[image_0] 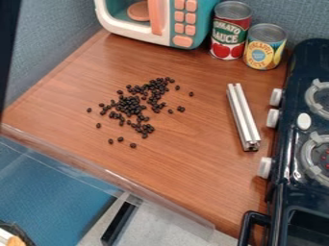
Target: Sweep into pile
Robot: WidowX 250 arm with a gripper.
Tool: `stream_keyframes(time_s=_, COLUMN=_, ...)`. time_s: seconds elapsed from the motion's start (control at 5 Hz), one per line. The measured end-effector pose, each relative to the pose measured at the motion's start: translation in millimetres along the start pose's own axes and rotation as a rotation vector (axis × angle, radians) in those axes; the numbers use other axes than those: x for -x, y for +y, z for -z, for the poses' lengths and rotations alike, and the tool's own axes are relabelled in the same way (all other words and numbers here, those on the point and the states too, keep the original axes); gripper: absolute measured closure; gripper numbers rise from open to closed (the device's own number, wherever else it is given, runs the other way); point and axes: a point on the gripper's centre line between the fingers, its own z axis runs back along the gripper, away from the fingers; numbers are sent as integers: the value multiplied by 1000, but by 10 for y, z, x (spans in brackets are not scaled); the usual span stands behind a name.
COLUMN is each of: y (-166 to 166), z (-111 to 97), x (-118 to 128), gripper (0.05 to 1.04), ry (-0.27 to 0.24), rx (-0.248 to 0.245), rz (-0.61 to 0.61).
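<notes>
The toy stove's black handle [249, 226] is jutting out at the near right corner of the brown table [193, 182], and a clear strip [103, 175] is running along the table's near edge. In the bottom left corner of the view, a dark-rimmed container [11, 228] is holding something orange and white, cut off by the frame. The black beans [130, 105] are lying left of the table's middle, crowding into a loose, uneven heap with strays around it. To their right, well apart, a silver metal bar [243, 117] is lying lengthwise near the toy stove [292, 144]. Behind, two cans are standing upright: a red can [228, 36] and, just beside it, a shorter yellow can [263, 50]; their lids are hiding whatever is inside. Left of them, the toy microwave [116, 29] is holding an orange disc [138, 10]. I cannot tell the gripper's state.
</notes>
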Motion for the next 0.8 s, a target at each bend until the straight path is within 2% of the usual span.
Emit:
stream_keyframes(time_s=0.2, y=31, z=190, x=18, gripper=84, ry=22, rx=-42, rz=3)
stream_keyframes(time_s=0.4, y=344, z=429, x=-32, gripper=84, ry=14, rx=-138, rz=11)
stream_keyframes(time_s=0.6, y=681, z=449, x=-186, gripper=84, ry=-27, rx=-187, rz=3)
stream_keyframes(time_s=0.8, y=951, z=586, x=-254, gripper=84, ry=-44, rx=-227, rz=39)
